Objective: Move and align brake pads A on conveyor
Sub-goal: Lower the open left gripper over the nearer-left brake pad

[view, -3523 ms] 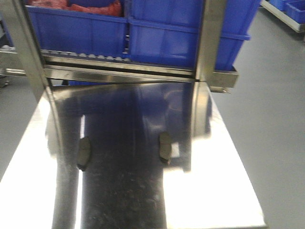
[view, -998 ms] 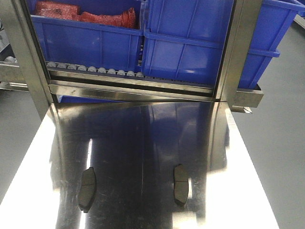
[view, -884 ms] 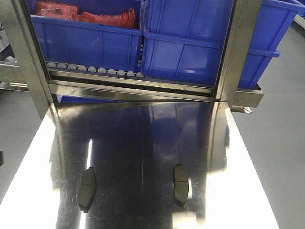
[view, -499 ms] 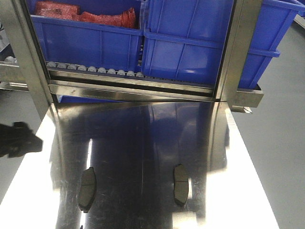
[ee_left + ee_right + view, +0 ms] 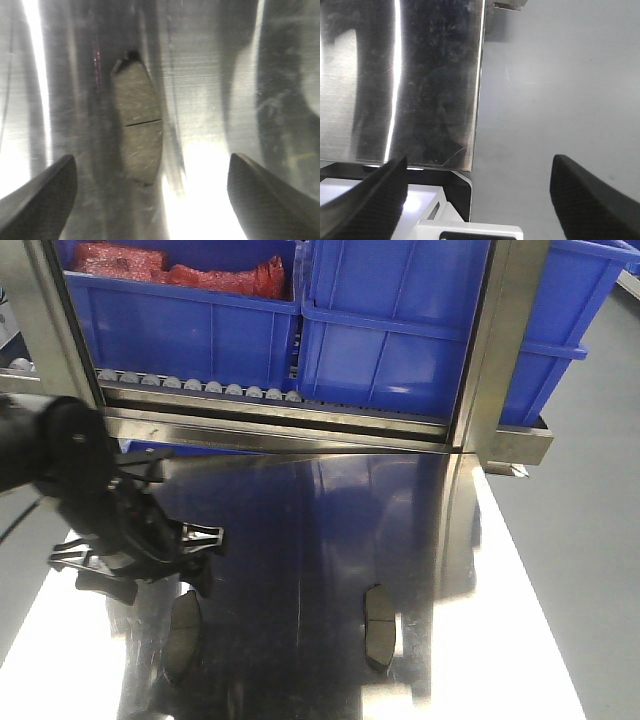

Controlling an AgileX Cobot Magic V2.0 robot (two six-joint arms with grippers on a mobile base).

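Two brake pads A lie on the shiny steel conveyor point(image 5: 300, 540): a left pad point(image 5: 183, 635) and a right pad point(image 5: 378, 627). Both are flat, grey and oblong, lying lengthwise. My left gripper point(image 5: 140, 552) hangs open just above and behind the left pad. In the left wrist view that pad point(image 5: 139, 122) shows its cross groove, and the left gripper point(image 5: 152, 165) holds nothing between its wide-apart fingers point(image 5: 37, 200). My right gripper point(image 5: 480, 160) is open and empty over the conveyor's right edge.
Blue bins point(image 5: 400, 330) sit on a row of small grey rollers point(image 5: 200, 387) behind the conveyor, one holding red bags point(image 5: 180, 270). Steel uprights point(image 5: 490, 340) frame the rack. Grey floor point(image 5: 560, 75) lies to the right of the conveyor edge point(image 5: 477, 100).
My left arm has come in from the left edge and now hangs over the left pad. Both pads lie where they were.
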